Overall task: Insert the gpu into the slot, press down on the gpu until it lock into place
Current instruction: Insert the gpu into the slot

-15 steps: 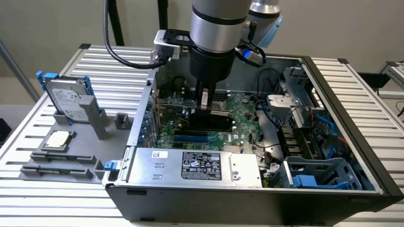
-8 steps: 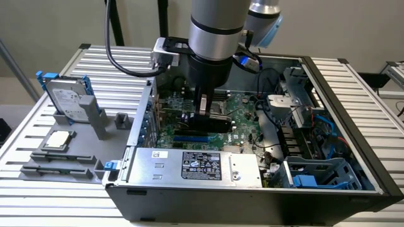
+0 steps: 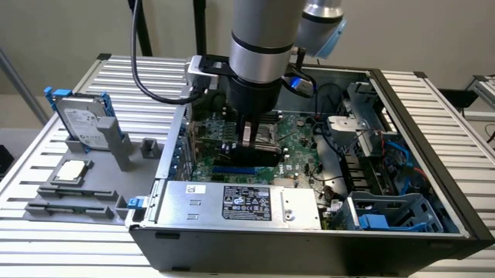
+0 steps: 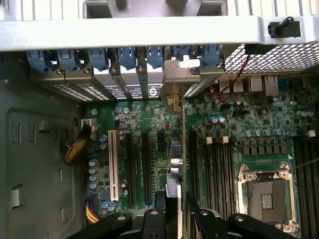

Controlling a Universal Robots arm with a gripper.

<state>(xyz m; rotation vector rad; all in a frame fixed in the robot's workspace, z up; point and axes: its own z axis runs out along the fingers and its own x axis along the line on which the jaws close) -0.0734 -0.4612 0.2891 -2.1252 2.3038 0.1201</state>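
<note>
I am pinching the gpu (image 3: 267,156) in the gripper (image 3: 257,149), holding it upright inside the open computer case (image 3: 232,255), just over the slot (image 3: 232,171); whether its edge is entering, I cannot tell. I am judging this the insertion step. The card is flat and matte black, the slot a narrow bright-blue plastic strip on the green motherboard (image 3: 298,145), so seating is calling for a parallel edge and a straight downward push.
</note>
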